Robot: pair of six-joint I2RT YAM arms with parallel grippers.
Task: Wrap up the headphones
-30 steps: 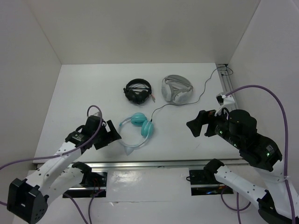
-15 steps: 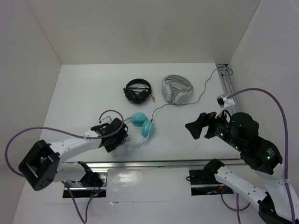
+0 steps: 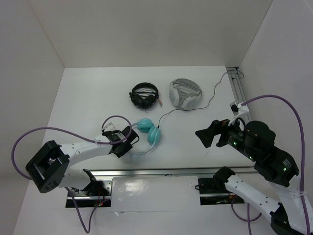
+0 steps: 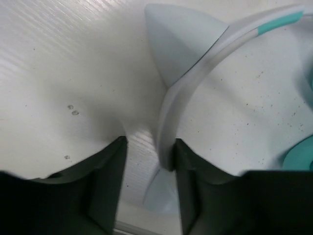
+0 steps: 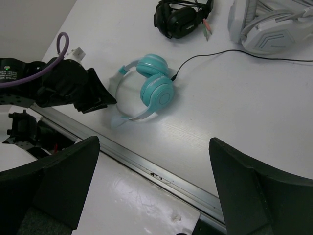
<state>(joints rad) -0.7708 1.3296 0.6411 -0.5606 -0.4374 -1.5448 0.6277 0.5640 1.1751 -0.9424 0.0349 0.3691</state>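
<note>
The headphones (image 3: 149, 130) lie on the white table with teal ear cups and a pale headband with cat-ear points (image 4: 182, 93); the right wrist view shows the headphones (image 5: 156, 88) too. Their thin black cable (image 3: 211, 95) runs to the back right corner. My left gripper (image 3: 128, 141) is low at the headband's near-left curve. Its jaws (image 4: 149, 147) straddle the band, which rests against the right finger (image 4: 195, 186), with a gap to the left finger. My right gripper (image 3: 203, 136) hovers wide open to the right of the headphones, and nothing lies between its fingers (image 5: 154, 143).
All-black headphones (image 3: 145, 95) and grey-white headphones (image 3: 185, 93) lie at the back of the table. A metal rail (image 3: 171, 171) runs along the near edge, another (image 3: 238, 90) along the right wall. White walls enclose the left, back and right.
My left arm has swung right and down to the headband, and its jaws have narrowed around it. The right arm has barely shifted.
</note>
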